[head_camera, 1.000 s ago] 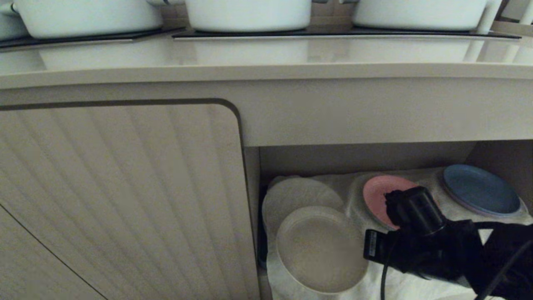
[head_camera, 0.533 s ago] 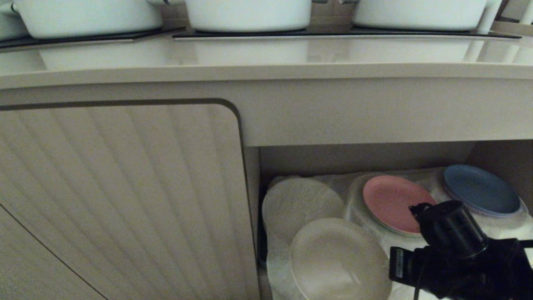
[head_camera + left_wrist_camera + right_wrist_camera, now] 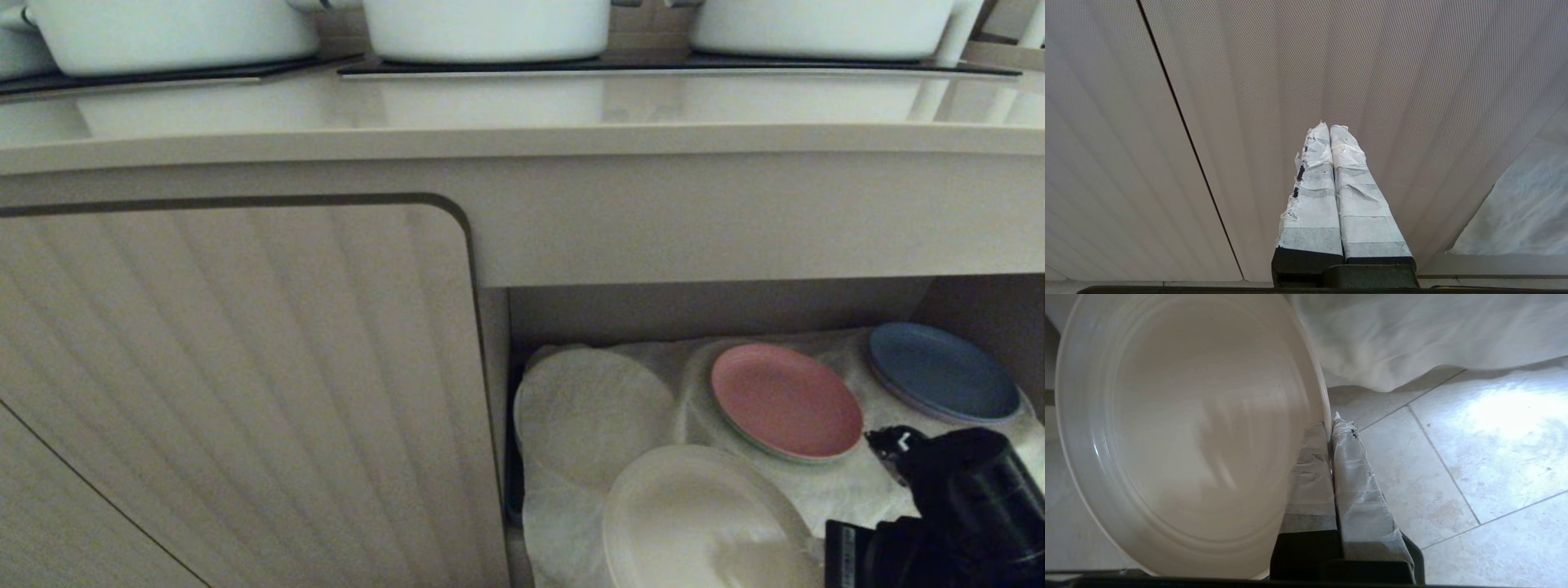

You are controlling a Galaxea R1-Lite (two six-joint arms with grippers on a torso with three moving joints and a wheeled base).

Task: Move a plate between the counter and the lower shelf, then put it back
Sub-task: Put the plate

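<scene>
Drawn back and out past the front edge of the lower shelf (image 3: 824,498), the plate (image 3: 702,523) pinched by its rim in the clamped right gripper (image 3: 1331,420), away from the pink plate (image 3: 785,400), probably counter-bound; left gripper (image 3: 1329,128) parked, shut on nothing.

A kitchen: white pots (image 3: 486,28) on a cooktop counter (image 3: 522,122), plates shelved below.

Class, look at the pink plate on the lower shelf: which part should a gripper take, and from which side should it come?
Take the pink plate by its near rim, coming from the open front of the shelf. It lies stacked on a pale green plate, so its thin edge stands clear for a pinch, and walls close the back and sides.
</scene>
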